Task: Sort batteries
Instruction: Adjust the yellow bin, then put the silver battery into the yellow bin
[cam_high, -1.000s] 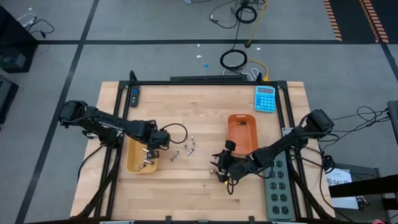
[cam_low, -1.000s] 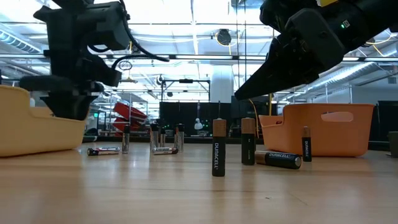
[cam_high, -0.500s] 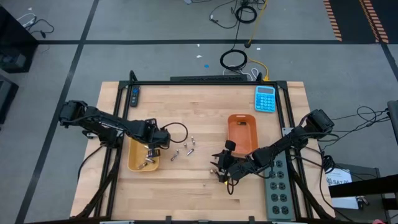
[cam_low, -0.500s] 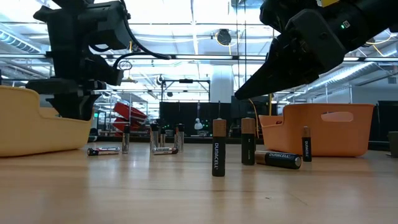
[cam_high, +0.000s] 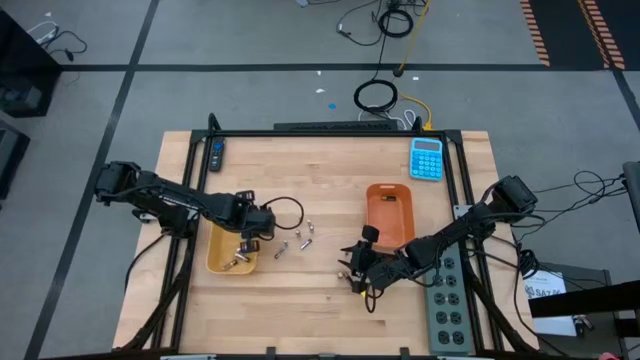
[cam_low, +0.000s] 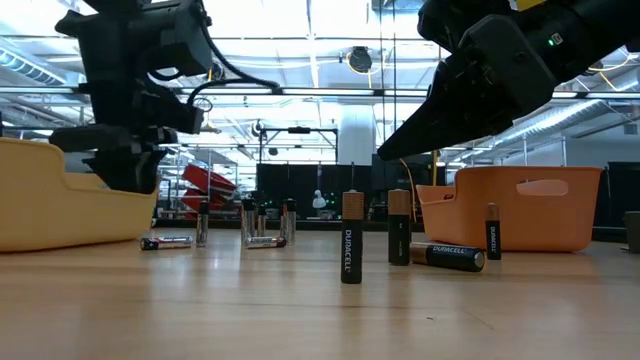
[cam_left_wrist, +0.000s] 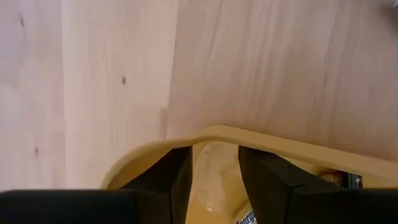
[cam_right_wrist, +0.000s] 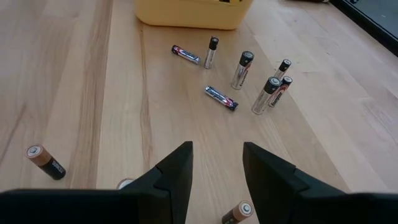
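Slim batteries (cam_high: 296, 240) stand and lie on the wood just right of the yellow tray (cam_high: 222, 260); the right wrist view shows them (cam_right_wrist: 242, 68) in front of that tray (cam_right_wrist: 193, 12). Thicker copper-topped batteries (cam_low: 351, 240) stand and lie near my right gripper (cam_high: 355, 272), which hovers open (cam_right_wrist: 216, 168) above the table. My left gripper (cam_high: 249, 237) is open (cam_left_wrist: 214, 171) at the yellow tray's right rim (cam_left_wrist: 298, 152). Batteries (cam_left_wrist: 339, 179) lie inside that tray. My left gripper comes from above, pointing down, at the yellow tray's right rim (cam_left_wrist: 205, 134), its fingers (cam_left_wrist: 171, 174) over the tray's inside. Whether they touch the rim or wall I cannot tell.
An orange tray (cam_high: 390, 212) sits right of centre, with one slim battery (cam_low: 492, 232) standing before it. A blue calculator (cam_high: 426, 158) lies at the far right, a grey power strip (cam_high: 447, 300) along the right edge, and a remote (cam_high: 217, 154) at the far left.
My left gripper has shifted a little toward the table's right while staying open. The yellow tray's right edge has moved the same way with it. My right arm and the loose batteries have kept still.
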